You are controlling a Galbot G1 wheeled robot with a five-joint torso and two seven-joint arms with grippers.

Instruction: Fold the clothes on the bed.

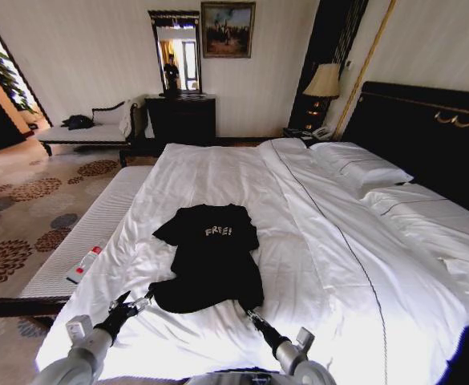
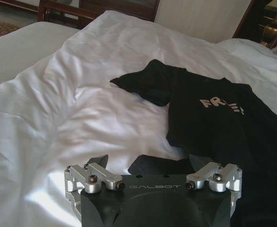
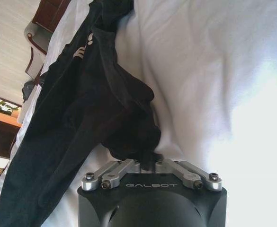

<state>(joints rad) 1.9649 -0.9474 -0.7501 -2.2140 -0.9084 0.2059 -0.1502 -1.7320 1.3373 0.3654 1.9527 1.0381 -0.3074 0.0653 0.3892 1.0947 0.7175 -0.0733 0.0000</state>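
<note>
The clothes, a black T-shirt (image 1: 210,257) with white "FREE" lettering, lie flat on the white bed (image 1: 314,265), with the hem towards me. My left gripper (image 1: 134,303) is open at the shirt's near left corner. In the left wrist view the left gripper (image 2: 150,163) has its fingers spread wide, with the edge of the T-shirt (image 2: 214,123) lying between them. My right gripper (image 1: 248,314) is at the near right corner. In the right wrist view the right gripper (image 3: 147,161) is shut on a bunched fold of the T-shirt (image 3: 95,104).
A white padded bench (image 1: 90,228) runs along the bed's left side, with a small white and red object (image 1: 83,263) on it. White pillows (image 1: 362,164) and a dark headboard (image 1: 426,132) are on the right. A dark dresser (image 1: 182,119) and a chaise (image 1: 86,132) stand beyond.
</note>
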